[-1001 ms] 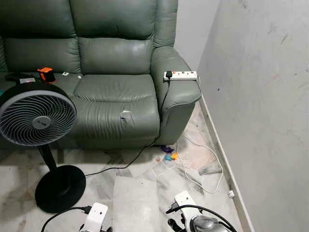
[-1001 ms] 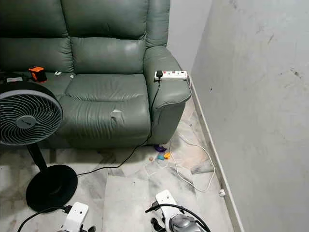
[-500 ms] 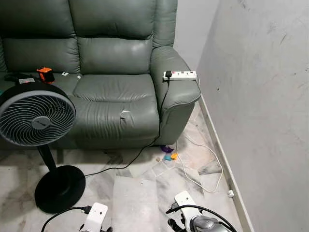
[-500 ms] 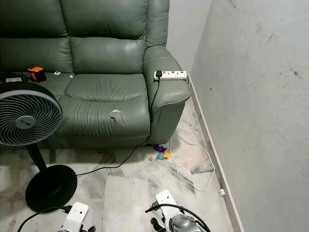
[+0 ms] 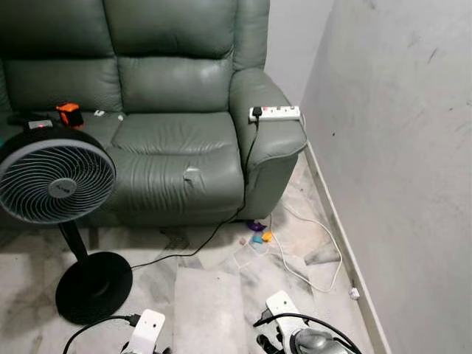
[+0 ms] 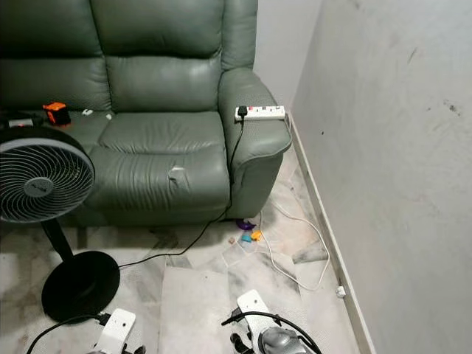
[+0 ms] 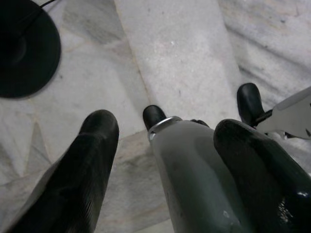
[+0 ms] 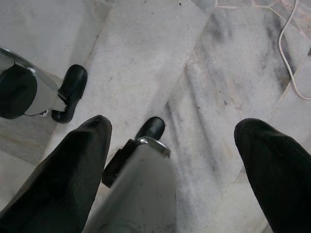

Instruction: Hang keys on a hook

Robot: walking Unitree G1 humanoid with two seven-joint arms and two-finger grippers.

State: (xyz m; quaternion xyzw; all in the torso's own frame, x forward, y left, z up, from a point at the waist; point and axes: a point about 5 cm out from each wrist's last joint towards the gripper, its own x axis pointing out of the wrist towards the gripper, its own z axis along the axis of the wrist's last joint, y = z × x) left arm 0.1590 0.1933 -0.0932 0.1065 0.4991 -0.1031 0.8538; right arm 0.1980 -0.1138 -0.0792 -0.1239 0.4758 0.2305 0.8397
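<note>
Both arms hang low at my sides over the marble floor. My left gripper (image 7: pixel 167 128) is open with nothing held; behind its fingers (image 7: pixel 92 145) are my own silver leg and black foot. My right gripper (image 8: pixel 175 127) is also open and empty above the floor, with my other leg below it. The left wrist (image 5: pixel 146 330) and right wrist (image 5: pixel 284 306) show at the bottom of the eye views. Small purple, blue and orange items (image 5: pixel 257 234) lie on the floor by the sofa's corner; I cannot tell whether they are keys.
A green leather sofa (image 5: pixel 177 147) stands ahead, with a white power strip (image 5: pixel 276 113) on its armrest. A black standing fan (image 5: pixel 55 181) stands at the left on a round base (image 5: pixel 94 286). White cable (image 5: pixel 310 254) loops along the grey wall (image 5: pixel 398 162) on the right.
The view has shifted very slightly, so the camera moved. The arms and the things in the room stay as they were.
</note>
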